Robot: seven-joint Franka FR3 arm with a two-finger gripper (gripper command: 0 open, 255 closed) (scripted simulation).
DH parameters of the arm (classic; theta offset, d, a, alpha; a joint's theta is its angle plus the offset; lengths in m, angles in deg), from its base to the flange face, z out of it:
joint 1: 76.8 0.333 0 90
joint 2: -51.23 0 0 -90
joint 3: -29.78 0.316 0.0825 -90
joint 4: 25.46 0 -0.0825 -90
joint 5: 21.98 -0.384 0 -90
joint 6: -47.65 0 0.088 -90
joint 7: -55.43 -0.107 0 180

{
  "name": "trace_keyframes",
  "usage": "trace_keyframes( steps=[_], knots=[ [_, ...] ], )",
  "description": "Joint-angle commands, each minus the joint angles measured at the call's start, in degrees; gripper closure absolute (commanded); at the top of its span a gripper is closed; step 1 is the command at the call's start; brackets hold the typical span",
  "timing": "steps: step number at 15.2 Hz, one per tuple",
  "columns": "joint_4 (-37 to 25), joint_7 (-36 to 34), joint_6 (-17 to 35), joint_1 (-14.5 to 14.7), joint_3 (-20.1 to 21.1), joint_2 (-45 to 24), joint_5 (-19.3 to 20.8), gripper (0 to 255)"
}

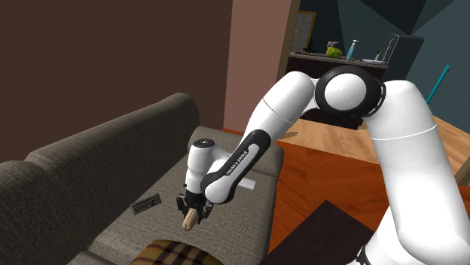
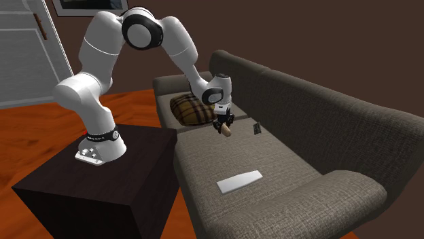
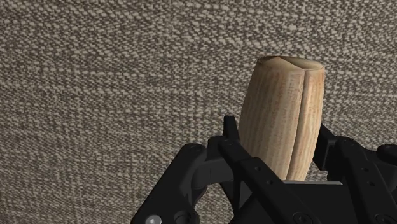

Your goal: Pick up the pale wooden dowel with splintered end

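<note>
small white lettering ran along the dark sleeve of the forearm (image 1: 239, 164), up the arm from the fingers (image 3: 234, 147), too small to read. dark marks on the base ring (image 2: 95, 138), far from the fingers, were likewise unreadable.

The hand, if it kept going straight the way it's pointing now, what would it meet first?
Most likely the sofa seat. The hand points down at it, shut on the dowel, whose end sticks out past the fingers and would touch first. The gap is hard to judge.
</note>
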Motion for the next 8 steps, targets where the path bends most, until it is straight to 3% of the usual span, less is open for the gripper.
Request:
trace_keyframes(
  steps=[1, 8],
  knots=[
    [0.45, 0.34, -0.93, -0.56, 0.68, 1.34, -0.53, 255],
    [1.28, 1.28, -3.57, -1.98, 2.47, 4.78, -2.13, 255]
  ],
)
